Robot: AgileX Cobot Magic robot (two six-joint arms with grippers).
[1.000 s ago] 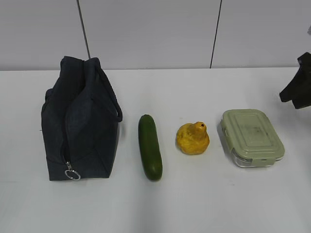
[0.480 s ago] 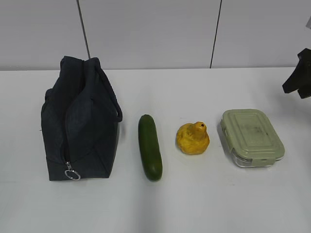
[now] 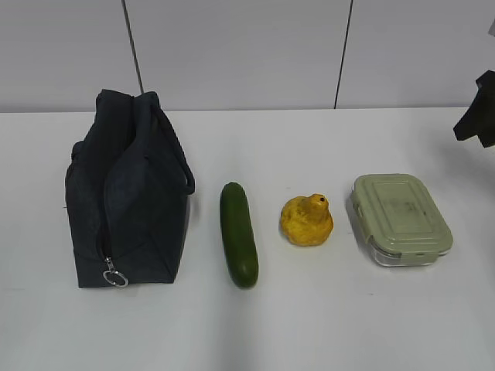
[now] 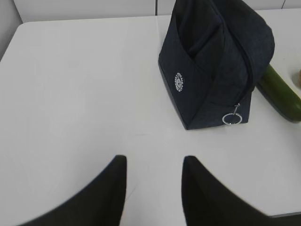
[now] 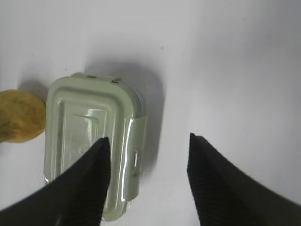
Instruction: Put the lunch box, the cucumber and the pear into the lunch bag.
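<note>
The dark navy lunch bag [image 3: 128,193] stands at the left of the table with its zipper's silver ring pull [image 3: 114,277] low on the near end. To its right lie the cucumber [image 3: 238,233], the yellow pear [image 3: 307,220] and the lunch box [image 3: 401,219] with its sage-green lid, all in a row. My right gripper [image 5: 148,139] hangs open and empty above the lunch box [image 5: 91,141], over its right edge. It shows as a dark shape at the right border [image 3: 478,116]. My left gripper [image 4: 153,160] is open over bare table, short of the bag [image 4: 216,61].
The white table [image 3: 309,325] ends at a grey panelled wall [image 3: 247,46] behind the objects. In the left wrist view the table's left and far edges show, and the cucumber [image 4: 280,92] lies just right of the bag.
In the exterior view the right gripper's dark shape has drifted up and toward the right edge. The bag, cucumber, pear and lunch box have not moved.
</note>
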